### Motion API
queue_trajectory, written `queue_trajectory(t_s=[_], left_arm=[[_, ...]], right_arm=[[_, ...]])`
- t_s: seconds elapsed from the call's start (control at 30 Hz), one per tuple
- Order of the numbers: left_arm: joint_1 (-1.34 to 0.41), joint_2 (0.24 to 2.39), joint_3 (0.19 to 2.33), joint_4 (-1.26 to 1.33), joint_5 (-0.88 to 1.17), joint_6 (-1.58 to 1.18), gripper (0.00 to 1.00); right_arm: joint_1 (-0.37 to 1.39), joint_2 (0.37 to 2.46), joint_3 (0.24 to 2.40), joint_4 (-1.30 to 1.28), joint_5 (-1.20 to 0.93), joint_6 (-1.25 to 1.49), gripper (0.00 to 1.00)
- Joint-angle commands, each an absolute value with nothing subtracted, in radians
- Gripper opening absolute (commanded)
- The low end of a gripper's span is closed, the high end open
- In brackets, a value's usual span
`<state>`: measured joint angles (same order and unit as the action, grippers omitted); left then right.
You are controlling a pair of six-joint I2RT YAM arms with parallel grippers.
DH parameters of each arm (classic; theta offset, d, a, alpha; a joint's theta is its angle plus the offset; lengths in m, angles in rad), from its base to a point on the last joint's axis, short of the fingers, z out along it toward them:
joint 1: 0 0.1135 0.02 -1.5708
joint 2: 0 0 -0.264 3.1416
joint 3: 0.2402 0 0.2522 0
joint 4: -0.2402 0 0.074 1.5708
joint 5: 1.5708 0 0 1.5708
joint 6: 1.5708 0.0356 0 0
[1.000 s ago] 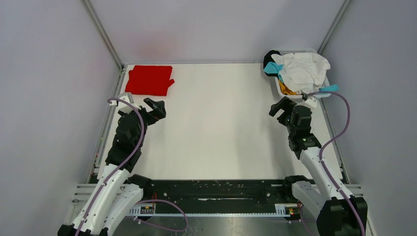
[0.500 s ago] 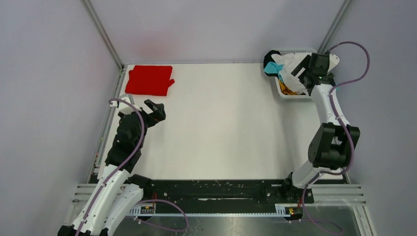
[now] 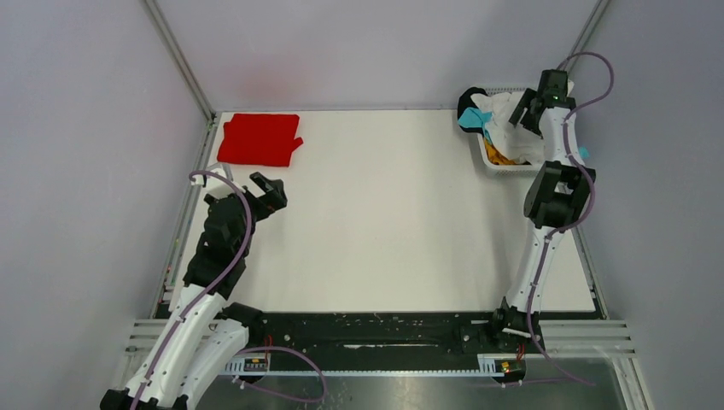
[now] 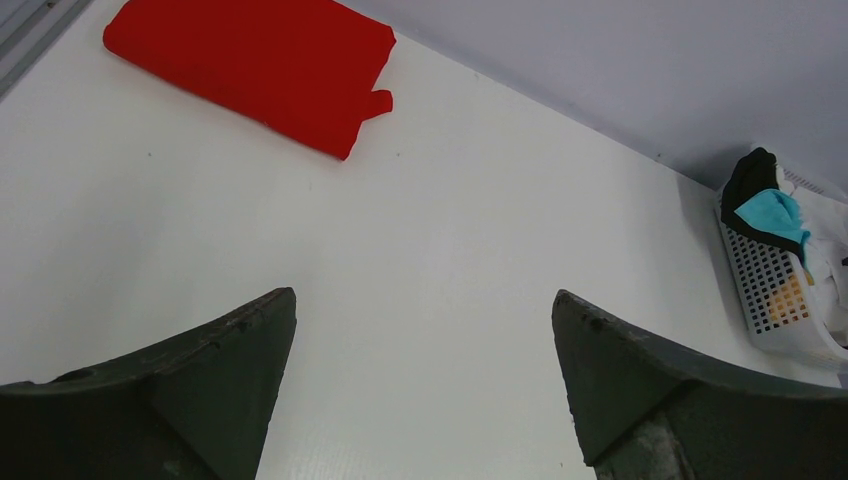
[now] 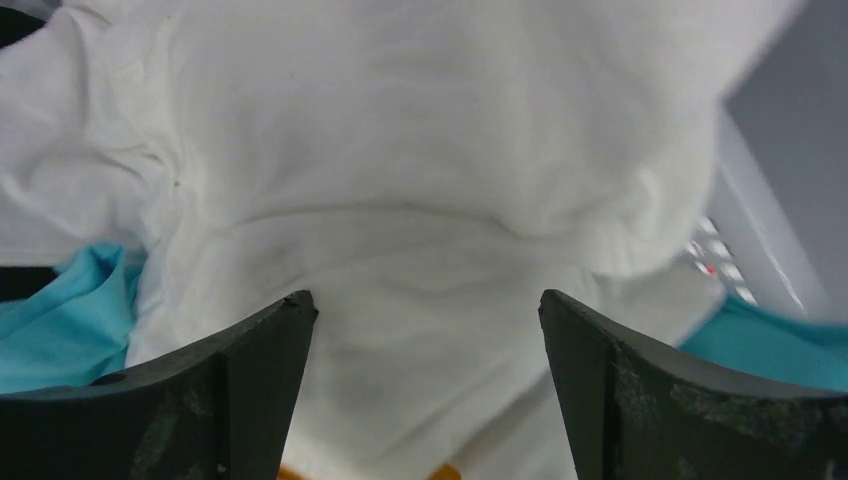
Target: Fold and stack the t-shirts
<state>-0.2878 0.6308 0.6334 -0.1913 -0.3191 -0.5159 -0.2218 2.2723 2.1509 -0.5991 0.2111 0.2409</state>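
A folded red t-shirt (image 3: 259, 139) lies at the table's far left corner; it also shows in the left wrist view (image 4: 250, 65). A crumpled white t-shirt (image 3: 504, 115) tops the pile in the basket at the far right, with teal (image 3: 472, 120), orange (image 3: 498, 157) and black (image 3: 468, 101) cloth beneath. My right gripper (image 3: 531, 109) hangs open just above the white t-shirt (image 5: 420, 180), holding nothing; teal cloth (image 5: 60, 320) shows at its left. My left gripper (image 3: 271, 190) is open and empty above the table, near the red shirt.
The white lattice basket (image 3: 493, 162) stands at the table's far right corner, also in the left wrist view (image 4: 770, 300). Grey walls enclose the table on three sides. The right arm stretches up along the right edge.
My right arm has swung from mid-table up to the basket and now stands over the white t-shirt. The left arm has not moved.
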Motion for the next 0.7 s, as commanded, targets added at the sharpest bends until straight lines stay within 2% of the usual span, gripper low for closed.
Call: queue_trajectory(t_s=[0.0, 0.1, 0.13, 0.2, 0.23, 0.37, 0.67], left_arm=[[-0.288, 0.641, 0.683, -0.181, -0.346, -0.505, 0.99], [-0.287, 0.640, 0.685, -0.188, -0.355, -0.505, 0.99], [-0.287, 0.638, 0.683, -0.187, -0.355, -0.504, 0.99], [-0.288, 0.635, 0.681, -0.185, -0.354, -0.505, 0.99], [-0.288, 0.635, 0.681, -0.186, -0.352, -0.507, 0.99], [-0.288, 0.637, 0.679, -0.186, -0.351, -0.515, 0.99], [-0.288, 0.604, 0.672, -0.193, -0.340, -0.531, 0.99]], right_arm=[[-0.215, 2.443, 2.418, -0.754, 0.080, 0.184, 0.88], [-0.215, 2.477, 2.442, -0.781, 0.028, 0.215, 0.73], [-0.215, 2.471, 2.421, -0.772, 0.008, 0.215, 0.62], [-0.215, 2.438, 2.366, -0.727, 0.007, 0.219, 0.31], [-0.215, 2.418, 2.337, -0.706, 0.013, 0.222, 0.21], [-0.215, 2.354, 2.305, -0.670, 0.021, 0.208, 0.00], [-0.215, 2.157, 2.422, -0.677, 0.010, 0.212, 0.00]])
